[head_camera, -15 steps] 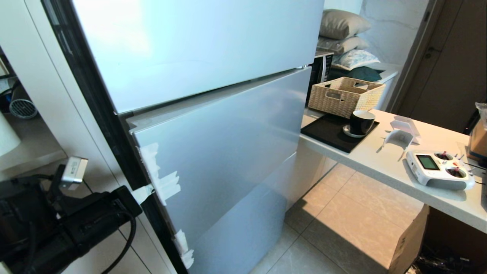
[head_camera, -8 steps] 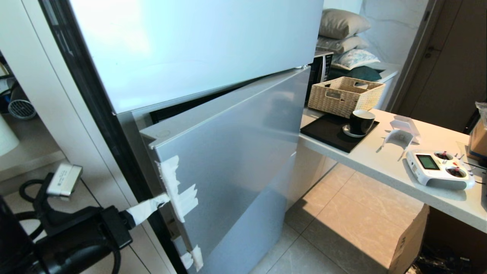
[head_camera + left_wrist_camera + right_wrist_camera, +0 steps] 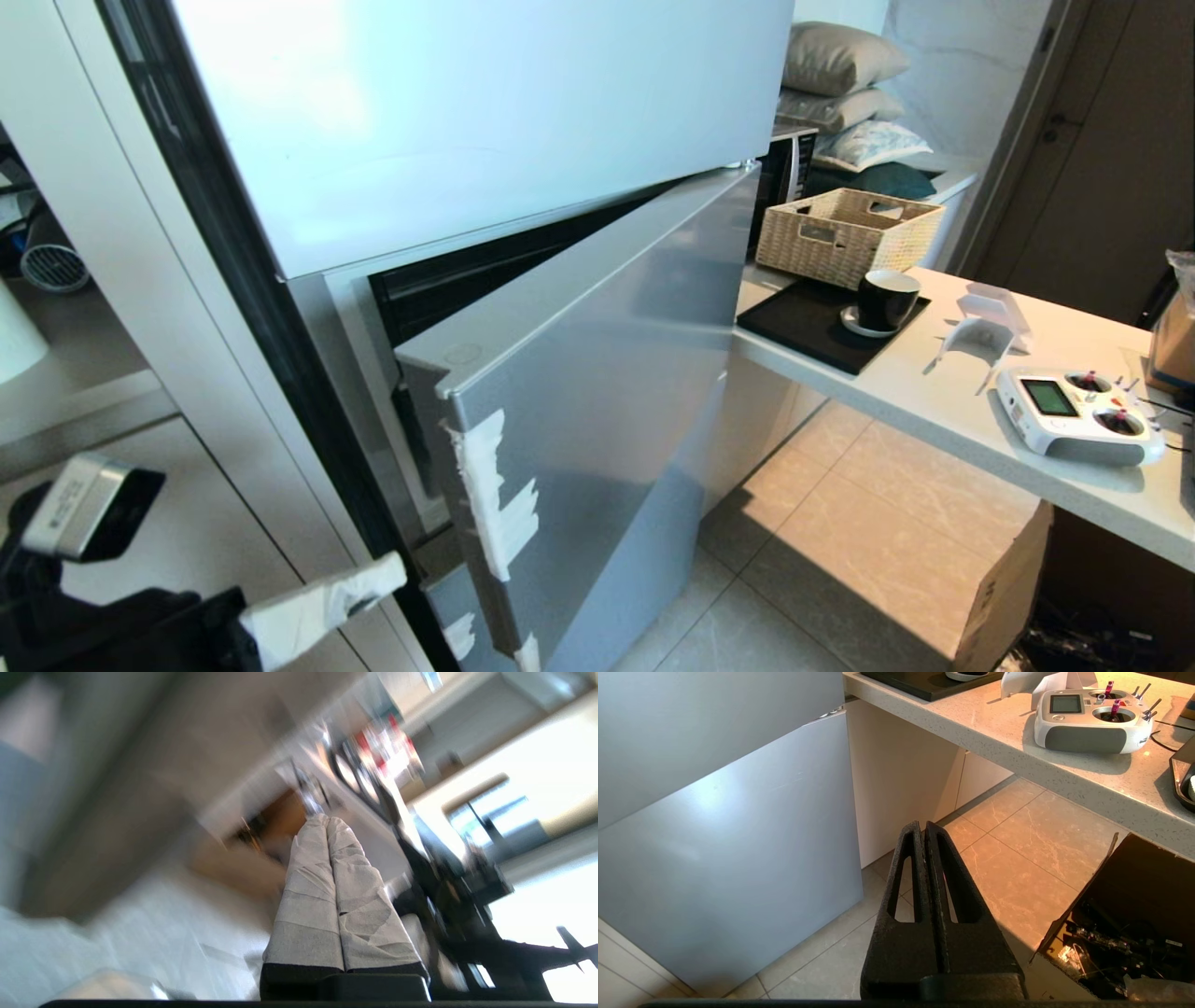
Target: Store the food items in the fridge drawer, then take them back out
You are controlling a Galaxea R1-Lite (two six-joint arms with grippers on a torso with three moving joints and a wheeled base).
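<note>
The food items are out of view, and the fridge drawer shows only in part. The fridge's lower door [image 3: 597,373] stands ajar, with a dark gap [image 3: 485,271] along its top and white tape [image 3: 495,504] on its free edge. My left gripper [image 3: 394,569], fingers wrapped in white tape, is low at the left, short of that door edge and not touching it. In the left wrist view it [image 3: 325,820] is shut with nothing between the fingers. My right gripper [image 3: 923,825] is shut and empty, pointing at the tiled floor beside the door.
A counter [image 3: 934,392] to the right carries a wicker basket [image 3: 845,233], a black cup [image 3: 887,299] on a black tray [image 3: 794,327], and a white remote controller [image 3: 1074,415]. A cardboard box [image 3: 1004,588] stands on the floor under it. White cabinets stand left of the fridge.
The lower fridge door has swung further open. My left gripper has drawn back and down to the lower left, and its tip has come off the door's taped edge.
</note>
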